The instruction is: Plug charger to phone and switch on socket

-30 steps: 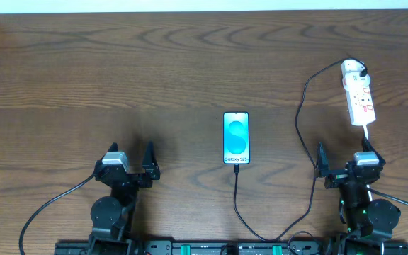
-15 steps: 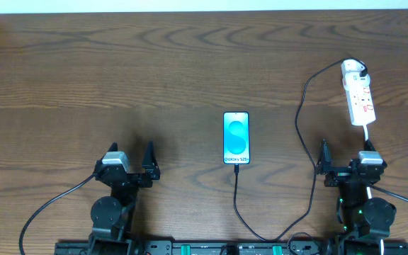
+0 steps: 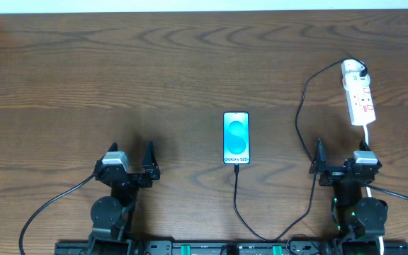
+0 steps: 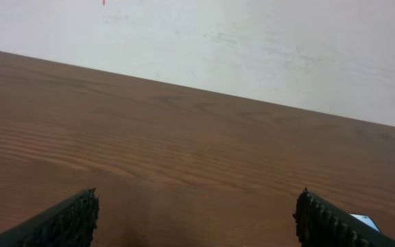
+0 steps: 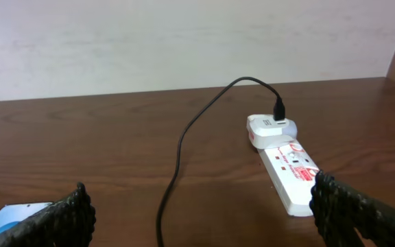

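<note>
The phone [image 3: 236, 137] lies flat at the table's middle with its blue screen lit. The black charger cable [image 3: 236, 198] meets the phone's near edge, loops along the front and runs up to the white plug head [image 3: 356, 69] on the socket strip [image 3: 360, 101] at the far right. My left gripper [image 3: 129, 157] is open and empty, left of the phone. My right gripper [image 3: 342, 161] is open and empty, near the strip's near end. In the right wrist view my gripper [image 5: 201, 219] faces the cable [image 5: 177, 158] and the strip [image 5: 290, 171]. The left wrist view shows my gripper [image 4: 197, 223] over bare wood.
A thicker white cord [image 3: 367, 134] leaves the strip's near end towards my right arm. A pale wall [image 5: 184, 41] rises behind the table's far edge. A phone corner [image 5: 19, 216] shows at the lower left of the right wrist view.
My right gripper has turned slightly. The left arm, the phone, the cable and the strip have not moved.
</note>
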